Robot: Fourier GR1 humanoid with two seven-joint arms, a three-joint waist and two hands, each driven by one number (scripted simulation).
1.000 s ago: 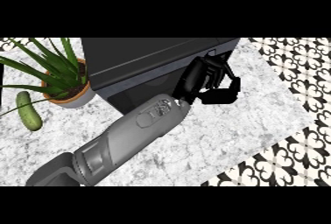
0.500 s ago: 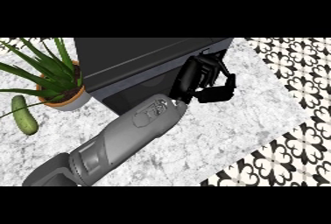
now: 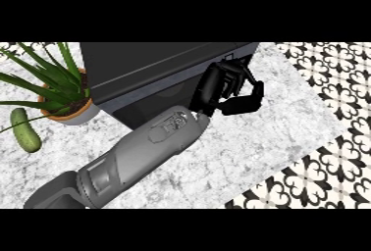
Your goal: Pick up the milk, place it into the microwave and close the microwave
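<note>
Counter: a grey-and-white marbled stone counter (image 3: 239, 147) is seen from steeply above; its edge runs diagonally at the right, with black-and-white patterned floor tiles (image 3: 319, 171) beyond it.
Microwave: a dark, box-shaped microwave (image 3: 145, 68) is set at the upper middle of the counter, its front face turned toward the lower right.
Arm: 1 grey forearm (image 3: 130, 157) is seen, entering from the lower left corner and stretched diagonally up to the microwave's front right corner; which arm it is cannot be told from this view.
Robot hand: the black robot hand (image 3: 228, 90) is placed at the microwave's front right corner, against or just beside the front face; whether it touches cannot be told. Its fingers are curled, with the tips bent toward the counter.
Robot hand state: loosely curled; nothing is seen inside the curl.
Milk: the milk is not seen on the counter; where it is cannot be told from this view.
Plant: a green spiky-leaved plant in a terracotta pot (image 3: 65, 105) is stood just left of the microwave.
Cucumber: a green cucumber (image 3: 25, 130) is laid on the counter at the left edge, near the pot and apart from it.
</note>
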